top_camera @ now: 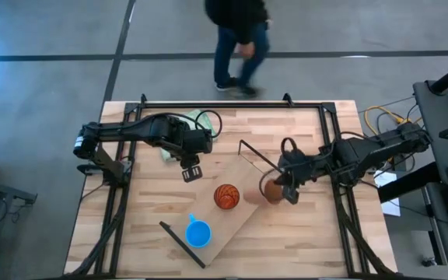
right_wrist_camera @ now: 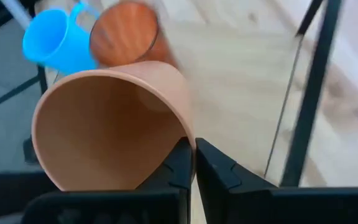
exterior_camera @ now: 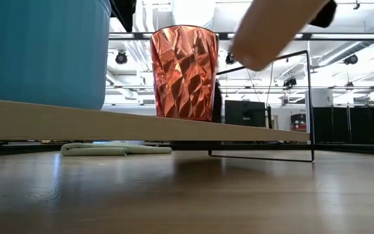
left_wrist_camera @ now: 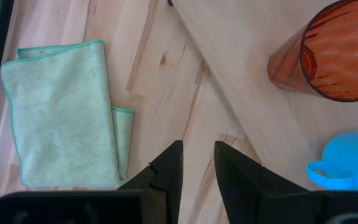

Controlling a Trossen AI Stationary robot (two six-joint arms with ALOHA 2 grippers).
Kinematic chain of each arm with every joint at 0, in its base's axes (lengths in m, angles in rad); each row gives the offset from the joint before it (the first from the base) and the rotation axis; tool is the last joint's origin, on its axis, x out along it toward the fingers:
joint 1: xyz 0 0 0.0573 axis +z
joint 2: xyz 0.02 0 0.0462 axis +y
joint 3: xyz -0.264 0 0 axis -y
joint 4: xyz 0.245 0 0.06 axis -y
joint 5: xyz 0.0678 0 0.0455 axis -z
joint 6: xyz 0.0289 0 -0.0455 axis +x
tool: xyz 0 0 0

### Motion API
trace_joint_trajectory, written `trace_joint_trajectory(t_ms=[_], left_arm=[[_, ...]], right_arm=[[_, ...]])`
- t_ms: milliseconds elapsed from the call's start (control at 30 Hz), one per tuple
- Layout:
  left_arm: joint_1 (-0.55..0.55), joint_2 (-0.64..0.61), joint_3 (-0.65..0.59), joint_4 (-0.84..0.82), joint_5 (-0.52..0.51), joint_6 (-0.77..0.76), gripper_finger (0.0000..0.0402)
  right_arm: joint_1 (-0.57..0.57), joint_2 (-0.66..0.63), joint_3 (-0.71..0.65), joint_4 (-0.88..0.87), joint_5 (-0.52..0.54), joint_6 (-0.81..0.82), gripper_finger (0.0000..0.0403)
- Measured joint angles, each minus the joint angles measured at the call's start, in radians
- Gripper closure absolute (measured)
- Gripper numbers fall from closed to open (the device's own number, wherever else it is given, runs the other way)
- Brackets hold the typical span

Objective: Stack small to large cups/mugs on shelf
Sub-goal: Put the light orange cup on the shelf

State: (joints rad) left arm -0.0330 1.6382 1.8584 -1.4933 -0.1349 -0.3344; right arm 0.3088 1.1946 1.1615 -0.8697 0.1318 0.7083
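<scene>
The light-wood shelf (top_camera: 243,211) lies slantwise on the table. The red ribbed tumbler (top_camera: 225,196) stands upright on it, and the blue mug (top_camera: 198,233) stands nearer its near end. My right gripper (top_camera: 288,190) is shut on the brown-orange cup (top_camera: 271,189), held tilted above the shelf's far part, right of the tumbler. In the low view the cup (exterior_camera: 271,29) hangs clear above the board (exterior_camera: 141,127). My left gripper (top_camera: 190,169) hovers open and empty over the table, left of the shelf. My right gripper pinches the cup's wall at its rim (right_wrist_camera: 188,134), one finger inside the cup and one outside. The cup is lifted clear of the shelf and tilted, its open mouth (right_wrist_camera: 104,137) toward the wrist camera.
A folded green cloth (top_camera: 179,132) lies on the table at the far left, behind my left gripper. The shelf's thin black frame ends stand at its far end (top_camera: 257,155) and near end (top_camera: 181,243). A person (top_camera: 239,39) walks beyond the table's far edge.
</scene>
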Motion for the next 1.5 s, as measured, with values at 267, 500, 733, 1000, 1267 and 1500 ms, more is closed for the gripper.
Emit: trace_joint_trajectory(t_ms=[267, 500, 733, 1000, 1267, 1500], left_arm=[[0.0, 0.0, 0.0, 0.002, 0.0, 0.0, 0.0324], [0.0, 0.0, 0.0, 0.011, 0.0, 0.0, 0.0324], [0.0, 0.0, 0.0, 0.019, 0.0, 0.0, 0.0324], [0.0, 0.0, 0.0, 0.018, 0.007, 0.0, 0.0324], [-0.001, 0.0, 0.0, 0.011, 0.011, 0.0, 0.0324], [-0.001, 0.0, 0.0, 0.004, 0.011, 0.001, 0.0324]], right_arm=[[-0.074, 0.008, 0.062, 0.005, 0.032, -0.12, 0.0394], [-0.129, 0.079, 0.187, -0.149, 0.072, -0.245, 0.0394], [-0.159, 0.24, 0.409, -0.311, 0.025, -0.437, 0.0394], [-0.206, 0.446, 0.623, -0.519, -0.049, -0.528, 0.0394], [-0.218, 0.587, 0.707, -0.546, -0.085, -0.526, 0.0394], [-0.23, 0.659, 0.752, -0.604, -0.088, -0.506, 0.0394]])
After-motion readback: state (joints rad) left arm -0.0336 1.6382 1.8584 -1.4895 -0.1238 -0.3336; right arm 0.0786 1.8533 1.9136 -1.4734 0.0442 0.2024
